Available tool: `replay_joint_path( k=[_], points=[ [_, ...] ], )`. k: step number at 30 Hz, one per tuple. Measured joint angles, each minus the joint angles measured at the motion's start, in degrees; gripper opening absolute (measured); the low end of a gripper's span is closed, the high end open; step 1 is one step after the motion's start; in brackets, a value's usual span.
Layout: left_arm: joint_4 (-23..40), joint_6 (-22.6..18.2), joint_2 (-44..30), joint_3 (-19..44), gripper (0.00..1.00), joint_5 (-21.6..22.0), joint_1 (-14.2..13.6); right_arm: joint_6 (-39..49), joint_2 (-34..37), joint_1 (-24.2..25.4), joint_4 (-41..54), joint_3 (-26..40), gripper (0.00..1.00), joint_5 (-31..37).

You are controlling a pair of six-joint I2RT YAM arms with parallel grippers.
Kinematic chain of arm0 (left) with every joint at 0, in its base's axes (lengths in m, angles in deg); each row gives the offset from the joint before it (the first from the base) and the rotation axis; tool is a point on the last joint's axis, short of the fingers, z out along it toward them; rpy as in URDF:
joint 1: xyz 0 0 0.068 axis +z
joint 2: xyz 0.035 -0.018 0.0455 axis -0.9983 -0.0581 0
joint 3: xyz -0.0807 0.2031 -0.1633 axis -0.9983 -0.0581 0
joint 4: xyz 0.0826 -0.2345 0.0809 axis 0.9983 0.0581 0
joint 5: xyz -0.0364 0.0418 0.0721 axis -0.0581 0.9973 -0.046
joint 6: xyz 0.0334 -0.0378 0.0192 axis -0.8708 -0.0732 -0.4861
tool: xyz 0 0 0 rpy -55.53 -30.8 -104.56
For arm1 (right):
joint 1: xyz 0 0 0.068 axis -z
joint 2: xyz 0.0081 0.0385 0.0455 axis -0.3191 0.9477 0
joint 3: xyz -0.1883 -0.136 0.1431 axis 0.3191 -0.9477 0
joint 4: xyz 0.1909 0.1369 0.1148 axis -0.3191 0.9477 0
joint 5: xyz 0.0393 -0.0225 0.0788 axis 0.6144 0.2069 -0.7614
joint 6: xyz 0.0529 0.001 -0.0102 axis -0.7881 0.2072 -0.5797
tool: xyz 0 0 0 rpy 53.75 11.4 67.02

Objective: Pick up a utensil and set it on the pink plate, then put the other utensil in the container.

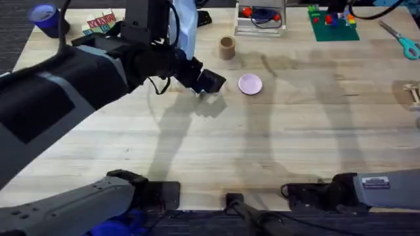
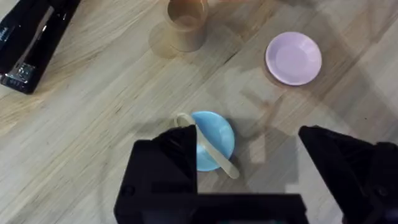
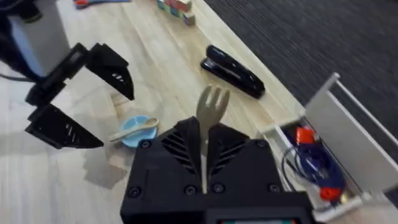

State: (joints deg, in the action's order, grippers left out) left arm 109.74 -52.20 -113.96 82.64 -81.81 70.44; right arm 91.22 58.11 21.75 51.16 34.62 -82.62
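The wooden spoon lies slanted across a light-blue plate, also seen from the right wrist as the spoon on the blue plate. My left gripper hangs open just above them, one finger over the spoon's end; from overhead the left gripper covers the blue plate. The pink plate sits bare just to its right. The tan container stands behind. My right gripper is shut on the wooden fork, prongs pointing away.
A black stapler lies at the back. A clear box with red and blue items stands behind the container. A green board, scissors and letter blocks line the far edge.
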Motion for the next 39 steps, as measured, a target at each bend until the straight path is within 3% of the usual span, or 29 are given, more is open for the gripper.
replay_joint_path(
  k=[17, 29, 39],
  points=[
    [-0.92, 0.01, 0.00, 0.00, 0.993, -0.02, 0.00, 3.53, 12.34, 0.11, -13.29, 0.00, 0.032, -21.24],
    [-1.53, 0.00, 0.00, 0.00, 0.993, -0.02, 0.00, 9.82, 15.92, 0.11, -14.58, 0.00, 0.032, -29.06],
    [-1.53, 0.00, 0.00, 0.00, 0.993, -0.02, 0.00, 11.99, 16.45, -0.24, -20.57, 0.00, 0.031, -30.53]
  ],
)
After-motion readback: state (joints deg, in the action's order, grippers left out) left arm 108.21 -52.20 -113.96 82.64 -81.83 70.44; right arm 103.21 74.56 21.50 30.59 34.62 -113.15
